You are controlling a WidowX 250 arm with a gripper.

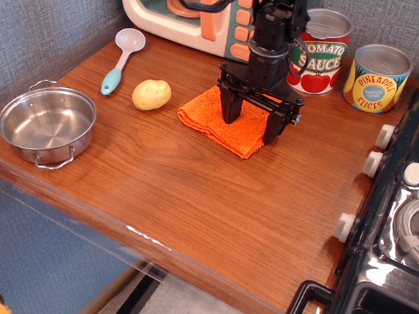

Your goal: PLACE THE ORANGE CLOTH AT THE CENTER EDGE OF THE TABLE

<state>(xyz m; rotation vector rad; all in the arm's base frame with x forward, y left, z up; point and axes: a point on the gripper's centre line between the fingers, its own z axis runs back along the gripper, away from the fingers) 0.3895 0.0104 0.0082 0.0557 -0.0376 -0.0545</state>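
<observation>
1. Plainly, the bright orange folded square of ribbed knit cloth (216, 122) lies flat on the reddish-brown wood-grain table (191, 199), in the back half, well apart from the front edge where it belongs.
2. It looks light, soft and limp; I judge it will sag and may unfold if lifted by one layer, and could slide on the glossy wood.
3. A pinch that gathers all layers near the middle or at a folded edge seems the safest hold.
4. The black two-fingered gripper (252, 118) stands over the cloth with jaws spread, one finger on each side of its middle, tips at or near the fabric; nothing is held.
5. Just left lies a pale yellow potato (152, 94); behind stands a red tomato sauce can (321, 56).
</observation>
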